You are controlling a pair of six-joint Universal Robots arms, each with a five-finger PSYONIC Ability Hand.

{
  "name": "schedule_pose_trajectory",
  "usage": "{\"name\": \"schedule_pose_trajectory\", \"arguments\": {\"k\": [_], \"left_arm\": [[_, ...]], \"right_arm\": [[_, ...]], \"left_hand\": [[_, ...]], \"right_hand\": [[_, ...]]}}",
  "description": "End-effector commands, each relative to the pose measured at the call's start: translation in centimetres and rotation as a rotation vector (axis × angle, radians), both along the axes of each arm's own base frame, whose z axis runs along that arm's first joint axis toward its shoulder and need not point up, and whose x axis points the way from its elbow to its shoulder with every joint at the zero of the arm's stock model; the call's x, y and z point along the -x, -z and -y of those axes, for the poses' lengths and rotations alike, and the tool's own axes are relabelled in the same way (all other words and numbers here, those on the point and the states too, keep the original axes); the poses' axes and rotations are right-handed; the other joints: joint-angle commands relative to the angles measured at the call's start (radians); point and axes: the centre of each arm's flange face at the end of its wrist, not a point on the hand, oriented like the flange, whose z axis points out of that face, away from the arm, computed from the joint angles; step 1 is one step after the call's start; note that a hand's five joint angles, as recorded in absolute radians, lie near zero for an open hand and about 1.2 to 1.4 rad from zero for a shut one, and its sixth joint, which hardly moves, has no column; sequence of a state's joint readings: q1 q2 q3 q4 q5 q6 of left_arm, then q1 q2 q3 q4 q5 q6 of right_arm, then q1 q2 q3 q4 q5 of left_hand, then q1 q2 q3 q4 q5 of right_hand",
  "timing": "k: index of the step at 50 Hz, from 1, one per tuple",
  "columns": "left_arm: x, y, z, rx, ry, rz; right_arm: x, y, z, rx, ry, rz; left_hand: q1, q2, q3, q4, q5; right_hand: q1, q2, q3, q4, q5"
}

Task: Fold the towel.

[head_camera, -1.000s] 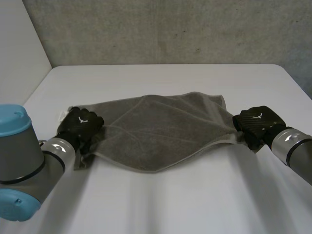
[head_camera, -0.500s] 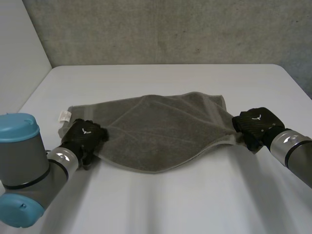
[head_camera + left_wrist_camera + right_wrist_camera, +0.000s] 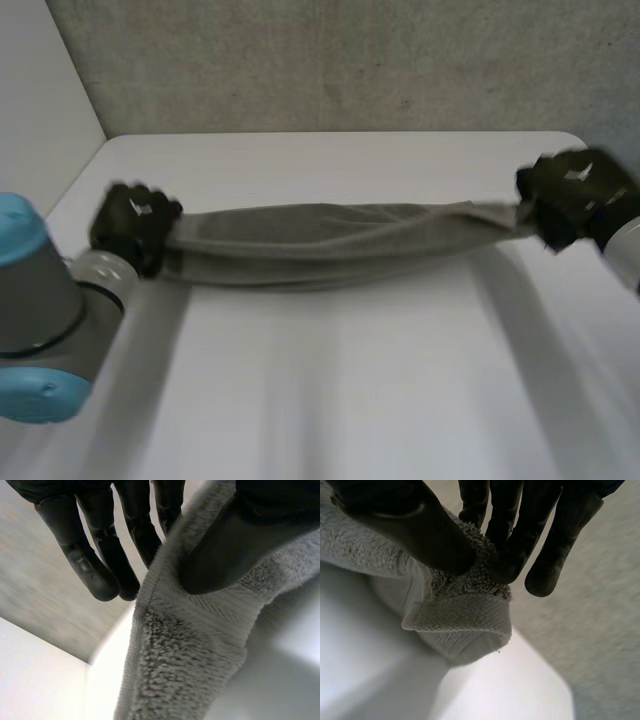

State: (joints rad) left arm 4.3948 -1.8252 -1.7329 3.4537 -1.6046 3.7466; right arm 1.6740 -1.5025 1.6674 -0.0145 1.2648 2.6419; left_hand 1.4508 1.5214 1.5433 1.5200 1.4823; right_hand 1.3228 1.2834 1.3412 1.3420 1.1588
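I see the grey towel (image 3: 330, 240) pulled out into a long, bunched band, hanging in the air between my two hands. It sags a little in its middle. The white table (image 3: 340, 390) lies below the towel, and a grey concrete wall (image 3: 330, 60) stands beyond it.

My left hand (image 3: 132, 222) is at the towel's left end. In the left wrist view its thumb presses the hemmed edge of the cloth against the nearest fingers (image 3: 142, 535), so it is pinching the towel. The other fingers reach straight past the cloth without touching it.

My right hand (image 3: 572, 192) is at the towel's right end, a bit farther toward the wall than the left end. In the right wrist view the thumb and fingers (image 3: 512, 545) close on the terry pile just above the folded hem, pinching that corner, which curls under below the fingertips.
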Motion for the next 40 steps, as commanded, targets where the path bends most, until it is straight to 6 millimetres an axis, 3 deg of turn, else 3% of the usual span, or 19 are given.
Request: {"name": "schedule_pose_trajectory", "arguments": {"k": [1, 3, 6, 12, 14, 20, 22, 23, 25, 29, 31, 32, 33, 35, 36, 38, 39, 40], "left_arm": [[-0.9, -8.3, -2.4, 0.205, 0.012, -0.065], [-1.0, -9.9, -3.1, 0.214, 0.041, -0.067], [-1.1, -10.5, -3.3, 0.190, 0.072, -0.060], [-0.9, -10.2, -2.1, 0.140, 0.080, -0.046], [-0.4, -8.3, -0.2, 0.062, 0.080, -0.025], [0.5, -5.6, 2.6, -0.076, 0.079, 0.011], [1.4, -3.9, 4.2, -0.159, 0.088, 0.033], [1.4, -3.9, 4.2, -0.159, 0.088, 0.034], [2.3, -3.1, 6.1, -0.196, 0.093, 0.046], [3.0, -3.1, 8.1, -0.197, 0.079, 0.049], [3.8, -5.1, 9.9, -0.123, 0.074, 0.026], [4.3, -7.3, 10.5, -0.045, 0.081, -0.006], [4.3, -7.3, 10.5, -0.044, 0.081, -0.006], [5.3, -12.6, 11.1, 0.154, 0.102, -0.104], [5.3, -12.6, 11.1, 0.155, 0.102, -0.105], [5.5, -18.0, 11.0, 0.350, 0.124, -0.262], [5.5, -18.1, 11.0, 0.350, 0.124, -0.263], [5.3, -20.3, 10.7, 0.422, 0.134, -0.332]], "right_arm": [[1.2, -6.7, -1.4, 0.094, -0.002, 0.108], [1.7, -8.6, -2.0, 0.080, -0.004, 0.108], [2.0, -10.3, -2.4, 0.082, -0.009, 0.109], [2.4, -11.3, -1.5, 0.062, -0.004, 0.101], [2.1, -9.2, 0.7, -0.025, -0.007, 0.057], [-0.3, -5.7, 2.5, -0.127, -0.072, -0.067], [-1.3, -3.2, 4.0, -0.173, -0.057, -0.144], [-1.3, -3.2, 4.0, -0.173, -0.057, -0.144], [-2.1, -0.8, 5.7, -0.202, -0.032, -0.215], [-3.5, 0.5, 7.0, -0.174, -0.036, -0.292], [-4.5, -0.1, 8.7, -0.072, -0.025, -0.339], [-4.9, -1.7, 9.9, 0.032, 0.011, -0.319], [-4.9, -1.8, 9.9, 0.033, 0.012, -0.319], [-5.6, -5.9, 11.8, 0.302, 0.086, -0.218], [-5.6, -5.9, 11.9, 0.303, 0.086, -0.218], [-5.7, -10.2, 12.3, 0.589, 0.142, -0.101], [-5.7, -10.2, 12.3, 0.591, 0.142, -0.101], [-5.3, -12.8, 11.5, 0.722, 0.166, -0.056]], "left_hand": [[-0.055, -0.125, -0.147, -0.124, -0.261], [-0.055, -0.125, -0.147, -0.124, -0.261], [-0.055, -0.125, -0.147, -0.124, -0.261], [-0.055, -0.125, -0.147, -0.124, -0.261], [-0.055, -0.125, -0.147, -0.124, -0.261], [-0.055, -0.125, -0.147, -0.124, -0.261], [-0.055, -0.125, -0.147, -0.124, -0.261], [-0.055, -0.125, -0.147, -0.124, -0.261], [-0.055, -0.125, -0.147, -0.124, -0.261], [-0.055, -0.125, -0.147, -0.124, -0.261], [-0.055, -0.125, -0.147, -0.124, -0.261], [-0.055, -0.125, -0.147, -0.124, -0.261], [-0.055, -0.125, -0.147, -0.124, -0.261], [-0.055, -0.125, -0.147, -0.124, -0.261], [-0.055, -0.125, -0.147, -0.124, -0.261], [-0.055, -0.125, -0.147, -0.124, -0.261], [-0.055, -0.125, -0.147, -0.124, -0.261], [-0.055, -0.125, -0.147, -0.124, -0.261]], "right_hand": [[0.073, 0.113, 0.055, 0.054, 0.063], [0.073, 0.113, 0.055, 0.054, 0.063], [0.073, 0.113, 0.055, 0.054, 0.063], [0.073, 0.113, 0.055, 0.054, 0.063], [0.073, 0.113, 0.055, 0.054, 0.063], [0.073, 0.113, 0.055, 0.054, 0.063], [0.073, 0.113, 0.055, 0.054, 0.063], [0.073, 0.113, 0.055, 0.054, 0.063], [0.073, 0.113, 0.055, 0.054, 0.063], [0.073, 0.113, 0.055, 0.054, 0.063], [0.073, 0.113, 0.055, 0.054, 0.063], [0.073, 0.113, 0.055, 0.054, 0.063], [0.073, 0.113, 0.055, 0.054, 0.063], [0.073, 0.113, 0.055, 0.054, 0.063], [0.073, 0.113, 0.055, 0.054, 0.063], [0.073, 0.113, 0.055, 0.054, 0.063], [0.073, 0.113, 0.055, 0.054, 0.063], [0.073, 0.113, 0.055, 0.054, 0.063]]}}
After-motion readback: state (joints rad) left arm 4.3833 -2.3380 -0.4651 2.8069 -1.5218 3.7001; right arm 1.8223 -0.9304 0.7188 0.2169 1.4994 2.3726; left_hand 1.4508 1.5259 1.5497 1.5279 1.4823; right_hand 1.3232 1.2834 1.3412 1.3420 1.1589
